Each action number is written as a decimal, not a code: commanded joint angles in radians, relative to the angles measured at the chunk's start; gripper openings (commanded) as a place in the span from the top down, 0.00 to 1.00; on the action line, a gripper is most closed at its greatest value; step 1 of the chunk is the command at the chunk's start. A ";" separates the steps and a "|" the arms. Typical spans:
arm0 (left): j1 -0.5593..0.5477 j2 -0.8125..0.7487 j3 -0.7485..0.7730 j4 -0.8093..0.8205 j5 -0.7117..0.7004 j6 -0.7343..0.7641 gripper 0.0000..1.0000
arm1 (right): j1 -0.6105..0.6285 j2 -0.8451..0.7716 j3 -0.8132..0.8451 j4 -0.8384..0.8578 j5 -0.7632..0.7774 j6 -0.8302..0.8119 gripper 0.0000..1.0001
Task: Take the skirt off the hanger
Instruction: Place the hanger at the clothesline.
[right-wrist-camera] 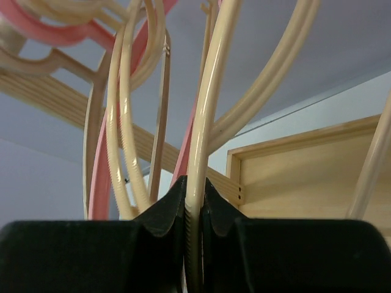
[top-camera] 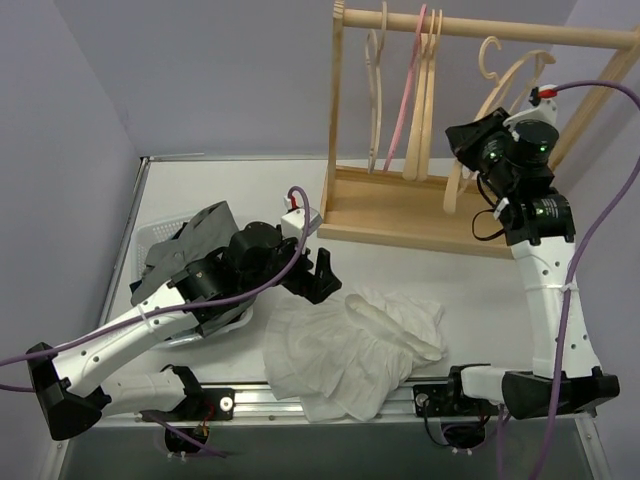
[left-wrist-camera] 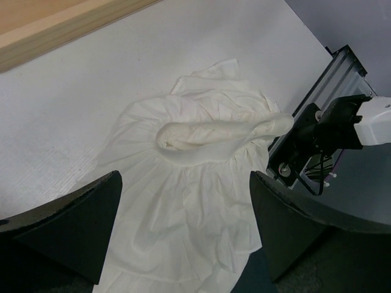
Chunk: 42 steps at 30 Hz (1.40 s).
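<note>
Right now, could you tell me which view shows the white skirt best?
The left wrist view: the white skirt shows close up. The top view shows it smaller; the right wrist view shows none of it.

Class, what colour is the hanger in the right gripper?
The hanger is pale cream; right wrist view shows it best.

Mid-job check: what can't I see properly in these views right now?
- skirt: absent from the right wrist view.
- hanger in the right gripper: right wrist view, top edge cuts its hook.
- basket: top view, contents partly hidden under the left arm.
</note>
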 commanded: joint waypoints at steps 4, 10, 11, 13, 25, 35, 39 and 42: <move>-0.011 0.012 -0.038 0.039 0.042 0.005 0.06 | -0.217 0.023 0.019 0.206 -0.346 0.121 1.00; -0.024 0.028 -0.069 0.027 -0.001 0.023 0.06 | -0.297 0.042 0.017 0.314 -0.452 0.200 1.00; -0.027 0.035 -0.070 0.022 -0.007 0.025 0.06 | -0.308 0.046 0.017 0.326 -0.461 0.212 1.00; -0.038 0.055 -0.073 0.008 -0.018 0.026 0.06 | -0.334 0.062 0.011 0.346 -0.494 0.247 1.00; -0.112 0.150 -0.103 0.016 -0.047 0.020 0.06 | -0.455 0.167 -0.012 0.472 -0.598 0.329 1.00; -0.118 0.164 -0.113 0.001 -0.081 0.017 0.06 | -0.470 0.191 -0.056 0.464 -0.599 0.302 1.00; -0.127 0.173 -0.112 -0.003 -0.087 0.014 0.06 | -0.470 0.205 -0.064 0.447 -0.596 0.275 1.00; -0.133 0.198 -0.110 -0.013 -0.104 -0.001 0.06 | -0.475 0.214 -0.075 0.435 -0.600 0.253 0.98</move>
